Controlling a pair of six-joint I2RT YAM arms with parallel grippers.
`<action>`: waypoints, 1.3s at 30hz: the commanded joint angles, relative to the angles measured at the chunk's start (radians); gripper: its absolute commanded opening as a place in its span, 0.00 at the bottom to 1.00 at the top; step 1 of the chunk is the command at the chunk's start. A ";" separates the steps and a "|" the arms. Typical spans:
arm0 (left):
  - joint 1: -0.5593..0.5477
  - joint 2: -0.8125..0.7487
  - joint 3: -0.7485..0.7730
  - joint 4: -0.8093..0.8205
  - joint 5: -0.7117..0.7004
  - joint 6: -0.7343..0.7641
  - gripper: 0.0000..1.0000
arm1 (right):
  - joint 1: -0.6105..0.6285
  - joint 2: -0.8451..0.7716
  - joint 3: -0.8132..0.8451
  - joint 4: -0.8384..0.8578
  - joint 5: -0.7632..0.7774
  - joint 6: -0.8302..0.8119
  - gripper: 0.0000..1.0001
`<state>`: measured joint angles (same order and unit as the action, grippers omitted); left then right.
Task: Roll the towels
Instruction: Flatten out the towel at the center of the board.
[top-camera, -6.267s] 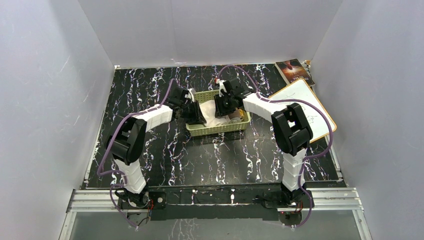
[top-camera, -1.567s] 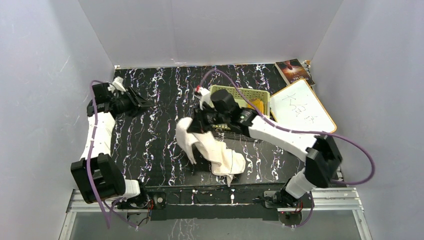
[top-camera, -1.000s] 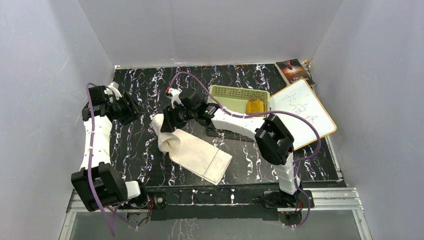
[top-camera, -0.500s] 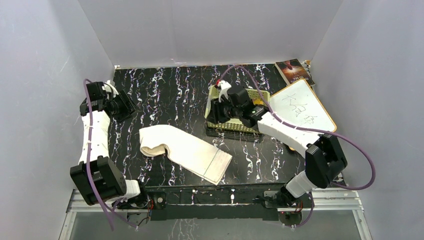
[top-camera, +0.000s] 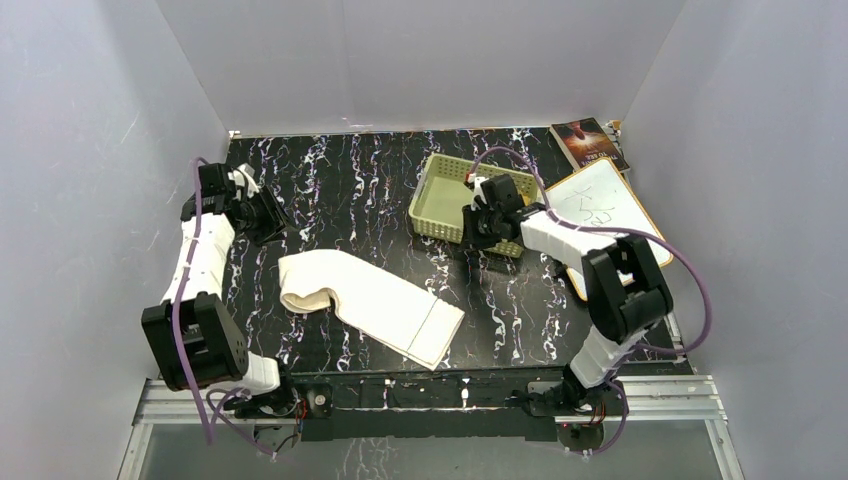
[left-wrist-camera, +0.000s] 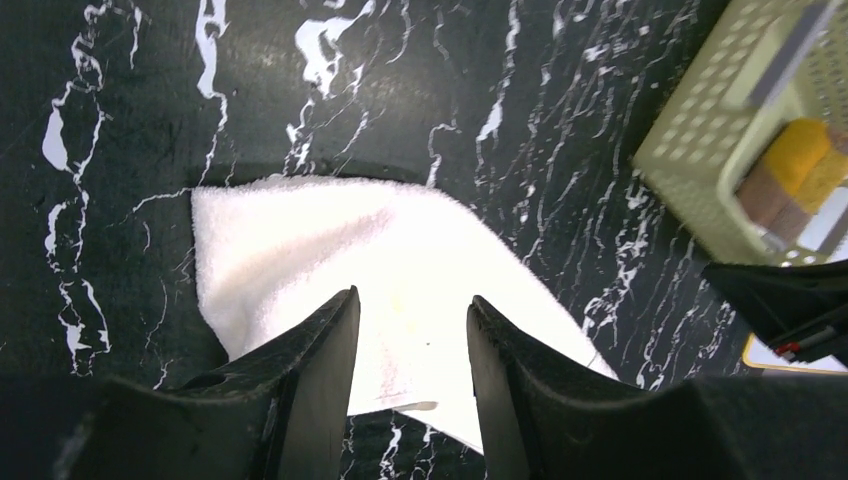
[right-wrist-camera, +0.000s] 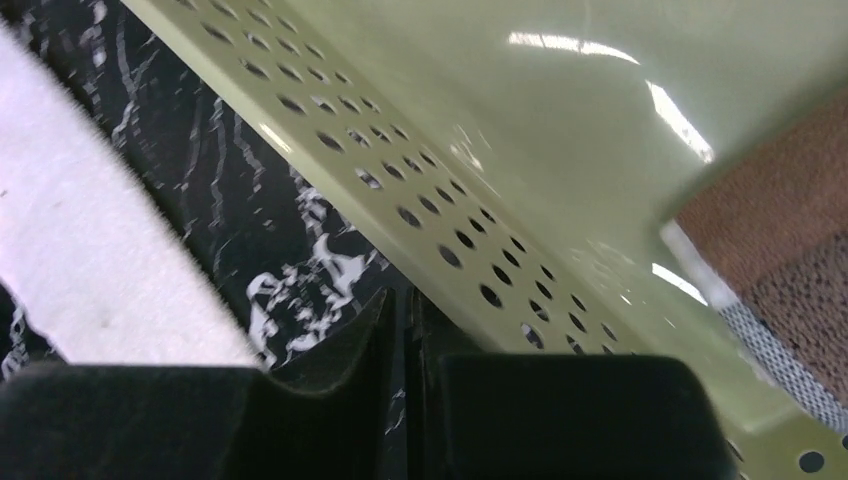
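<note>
The cream-white towel (top-camera: 370, 303) lies flat on the black marble table, its left end folded over in a soft loop. In the left wrist view the cream-white towel (left-wrist-camera: 350, 260) lies below my left gripper (left-wrist-camera: 410, 310), which hangs open and empty. From above, the left gripper (top-camera: 268, 215) sits just beyond the towel's left end. My right gripper (right-wrist-camera: 402, 315) is shut with nothing between its fingers, its tips at the lower edge of the green basket (right-wrist-camera: 520, 130). The mustard-yellow and brown towel (left-wrist-camera: 790, 170) lies inside the basket and shows as brown cloth (right-wrist-camera: 775, 225) in the right wrist view.
The perforated green basket (top-camera: 445, 200) stands at the back middle, turned at an angle, with the right gripper (top-camera: 480, 228) at its near wall. A white board with an orange rim (top-camera: 605, 215) lies to the right, and a dark book (top-camera: 590, 142) sits in the back right corner.
The right gripper has closed and moved right along the basket's near wall; the basket has turned and shifted. The left gripper has drifted right, toward the towel. The cream towel has stayed put.
</note>
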<state>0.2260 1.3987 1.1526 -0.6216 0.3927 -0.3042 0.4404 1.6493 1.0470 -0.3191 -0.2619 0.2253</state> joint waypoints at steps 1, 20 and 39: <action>0.003 0.045 -0.020 -0.015 -0.042 0.026 0.42 | -0.053 0.084 0.120 0.048 0.002 -0.040 0.07; 0.003 0.113 0.012 -0.002 -0.038 0.046 0.44 | -0.014 -0.012 0.038 0.000 -0.114 -0.038 0.57; 0.003 0.107 -0.006 -0.010 -0.022 0.069 0.45 | 0.152 -0.140 -0.160 -0.177 -0.220 -0.112 0.51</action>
<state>0.2260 1.5333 1.1465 -0.6098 0.3508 -0.2527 0.5533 1.4868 0.8879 -0.4805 -0.4656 0.1390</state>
